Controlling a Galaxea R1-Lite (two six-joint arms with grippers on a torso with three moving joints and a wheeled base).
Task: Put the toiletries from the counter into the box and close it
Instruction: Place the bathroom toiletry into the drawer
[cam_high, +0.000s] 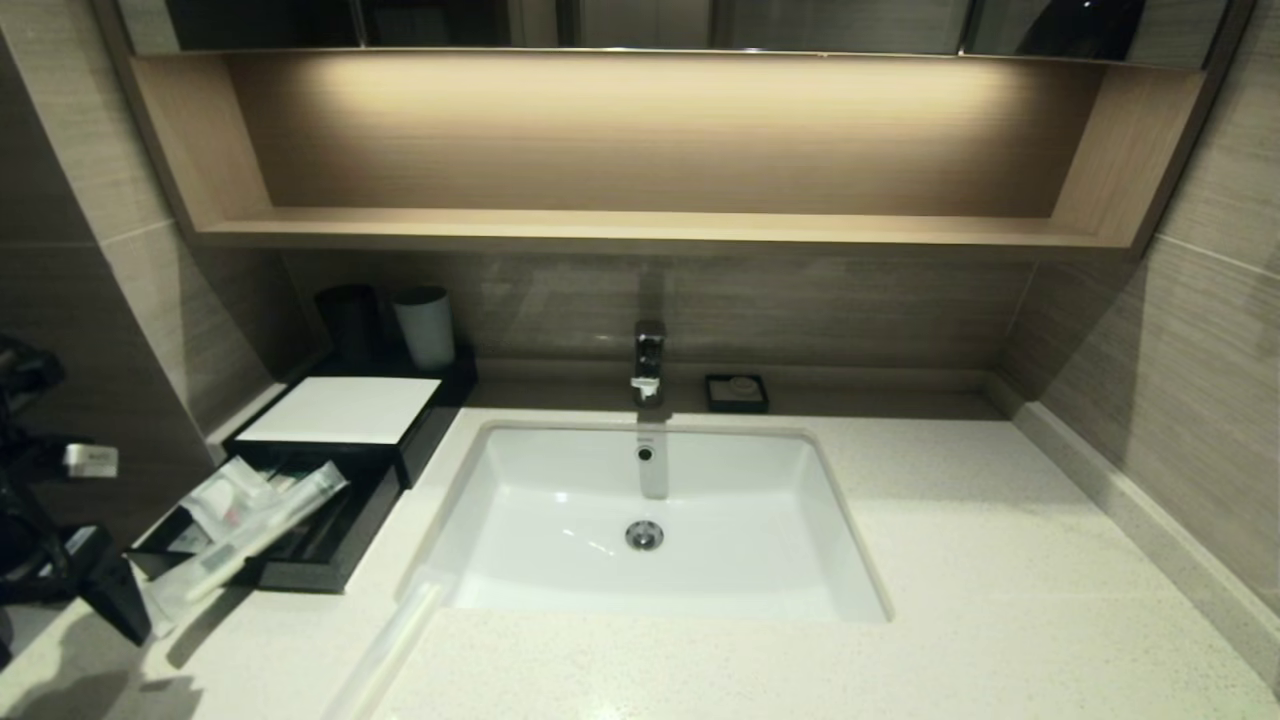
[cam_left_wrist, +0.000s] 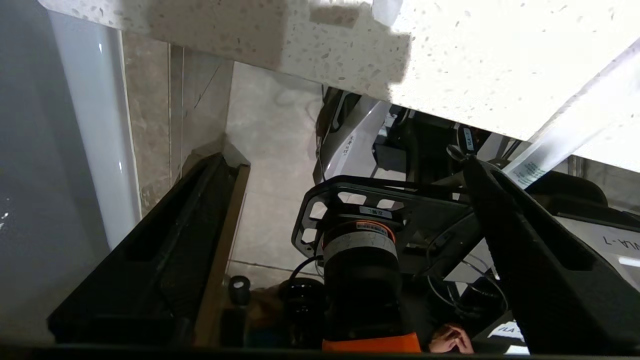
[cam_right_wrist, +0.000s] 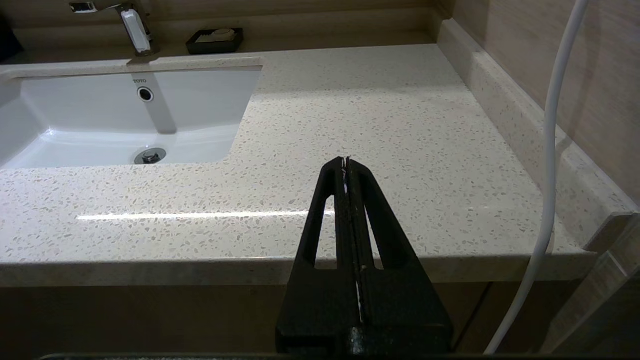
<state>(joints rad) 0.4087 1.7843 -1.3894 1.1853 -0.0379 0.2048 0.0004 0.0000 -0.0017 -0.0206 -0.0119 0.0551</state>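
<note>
Several wrapped toiletries (cam_high: 250, 510) lie in the open black box (cam_high: 330, 560) on the desk (cam_high: 1000, 560); left pincer (cam_left_wrist: 554, 301) spread, right pincer (cam_right_wrist: 346, 162) pressed together

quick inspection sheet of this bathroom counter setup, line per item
surface: speckled pale counter around a white sink, dry-looking.
job's things: black box at the counter's left, open, its white lid panel slid back; wrapped toiletries lie in it and stick out over its front edge; one long clear packet lies on the counter in front of the sink.
clutter: two cups behind the box; soap dish beside the faucet.
grippers: left tool open, at the counter's left edge beside the box, empty; right tool shut, parked off the counter's front right.
cables: white cable by the right arm.
surroundings: tiled walls, lit wooden shelf, bare.
</note>
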